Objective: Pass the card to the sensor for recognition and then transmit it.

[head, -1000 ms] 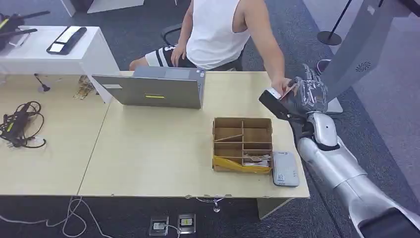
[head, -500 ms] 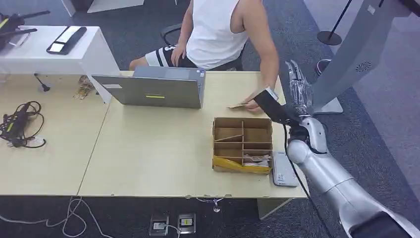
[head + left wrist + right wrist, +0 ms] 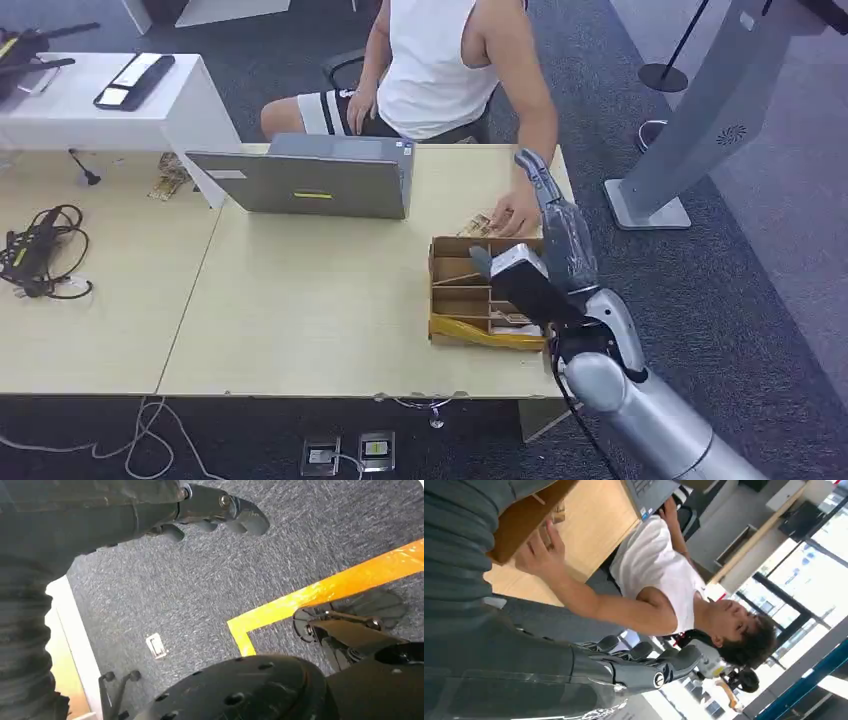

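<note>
My right hand (image 3: 562,225) hangs above the far right corner of the cardboard divider box (image 3: 470,290), fingers stretched out and apart, nothing in it. The right wrist view shows the same fingers (image 3: 644,664) straight and empty. Just beyond them a seated person's hand (image 3: 517,213) rests on the table over a card (image 3: 477,224) lying flat behind the box. My right forearm (image 3: 610,385) covers the table's near right corner, where the grey reader lay. My left hand (image 3: 215,510) hangs over the carpet, holding nothing.
A grey laptop (image 3: 320,180) stands open at the table's far middle. The person in a white top (image 3: 435,60) sits behind the table. A bundle of cables (image 3: 40,250) lies at the left, and a grey kiosk stand (image 3: 700,110) rises at the right.
The person took the card from my right hand and laid it on the table. My right hand, now empty, has swung left and back toward me, over the box.
</note>
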Motion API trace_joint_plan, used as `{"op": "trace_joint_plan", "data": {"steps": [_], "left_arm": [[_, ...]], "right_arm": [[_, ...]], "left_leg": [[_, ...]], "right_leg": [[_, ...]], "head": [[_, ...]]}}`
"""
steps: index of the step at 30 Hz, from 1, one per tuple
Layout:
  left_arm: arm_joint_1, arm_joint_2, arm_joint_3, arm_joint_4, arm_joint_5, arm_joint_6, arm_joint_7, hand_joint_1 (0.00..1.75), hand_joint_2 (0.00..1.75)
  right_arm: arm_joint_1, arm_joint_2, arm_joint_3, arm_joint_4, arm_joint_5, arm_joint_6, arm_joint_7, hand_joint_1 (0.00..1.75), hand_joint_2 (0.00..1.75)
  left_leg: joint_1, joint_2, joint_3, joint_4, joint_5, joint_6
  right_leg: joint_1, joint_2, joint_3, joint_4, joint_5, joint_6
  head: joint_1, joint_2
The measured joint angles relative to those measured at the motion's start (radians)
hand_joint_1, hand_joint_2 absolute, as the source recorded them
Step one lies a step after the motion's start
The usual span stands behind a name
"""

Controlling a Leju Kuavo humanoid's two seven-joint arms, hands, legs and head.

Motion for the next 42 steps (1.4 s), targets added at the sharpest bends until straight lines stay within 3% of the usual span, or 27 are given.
{"op": "trace_joint_plan", "data": {"steps": [9,14,21,27,34,42], "left_arm": [[0.000,0.000,0.003,0.000,0.014,0.000,0.010,0.00,1.75],[0.000,0.000,0.003,0.000,0.020,0.000,0.022,0.00,1.75],[0.000,0.000,0.003,0.000,0.023,0.000,0.028,0.00,1.75],[-0.001,0.000,0.003,0.000,0.020,0.000,0.028,0.00,1.75],[-0.001,0.000,0.003,0.000,0.012,0.000,0.035,0.00,1.75],[-0.002,0.000,0.003,0.000,0.005,0.000,0.035,0.00,1.75]], "right_arm": [[0.132,-0.022,-0.014,-0.078,0.029,0.091,-0.035,0.00,1.75],[0.180,-0.023,-0.013,-0.077,0.134,0.144,0.032,0.00,1.75],[0.229,-0.021,-0.012,-0.041,0.442,0.217,0.141,0.00,1.75],[0.250,-0.021,-0.013,0.001,0.592,0.259,0.214,0.00,1.75],[0.269,-0.021,-0.029,0.038,0.714,0.256,0.308,0.00,1.75],[0.275,-0.021,-0.092,0.085,0.746,0.165,0.357,0.00,1.75]], "left_leg": [[0.001,0.001,0.000,0.000,-0.001,-0.001],[0.001,0.001,0.000,0.000,-0.001,-0.001],[0.001,0.001,0.000,0.000,-0.001,-0.001],[0.001,0.001,0.000,0.000,-0.001,-0.001],[0.001,0.001,0.000,0.000,-0.001,-0.001],[0.001,0.001,0.000,0.000,-0.001,-0.001]], "right_leg": [[0.001,0.001,-0.001,0.000,0.000,0.000],[0.001,0.001,-0.001,0.000,0.000,0.000],[0.001,0.001,-0.001,0.000,0.000,0.000],[0.001,0.001,-0.001,0.000,0.000,0.000],[0.001,0.001,-0.001,0.000,0.000,0.000],[0.001,0.001,-0.001,0.000,0.000,0.000]], "head": [[0.000,0.000],[0.000,0.000],[0.000,0.000],[0.000,0.000],[0.000,0.000],[0.000,0.000]]}}
